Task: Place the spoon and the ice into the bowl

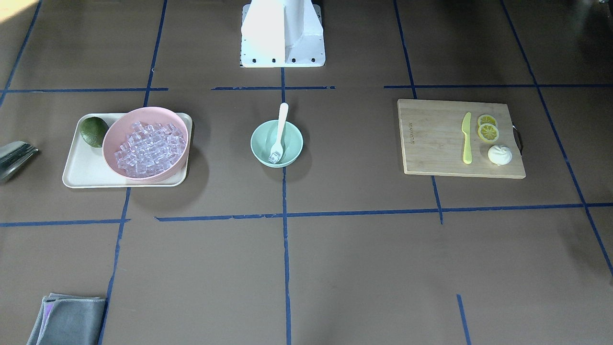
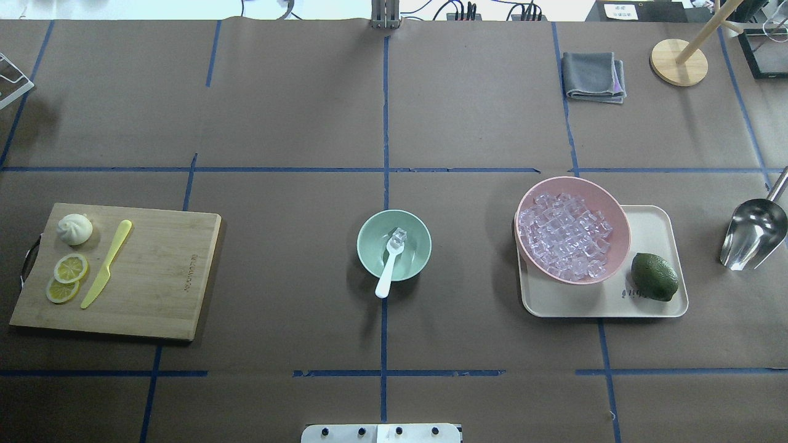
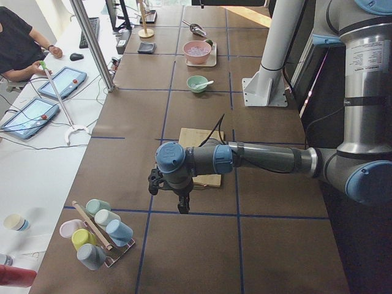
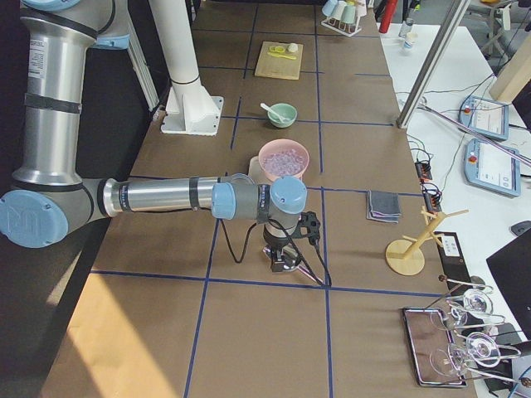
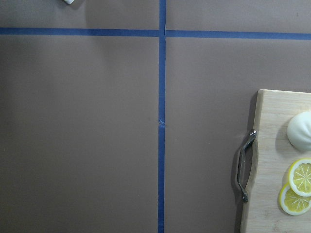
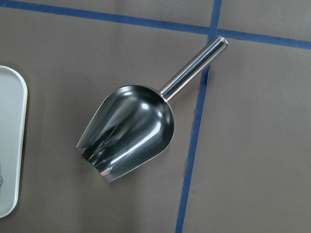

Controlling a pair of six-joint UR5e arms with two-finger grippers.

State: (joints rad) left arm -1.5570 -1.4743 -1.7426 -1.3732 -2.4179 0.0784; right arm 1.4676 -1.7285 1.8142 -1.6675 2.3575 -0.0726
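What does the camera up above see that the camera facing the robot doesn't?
Only the overhead view shows the wooden stand and most of the metal scoop; the front-facing view catches just a cut-off bit of the scoop at its edge. The front-facing view shows more of the robot's tall white post. Both show the mint-green bowl with the white spoon and one ice cube in it, the pink bowl full of ice on its tray, the cutting board and the grey cloth.

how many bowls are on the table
2: the mint-green bowl at centre, holding the spoon and an ice cube; the pink bowl on the beige tray.
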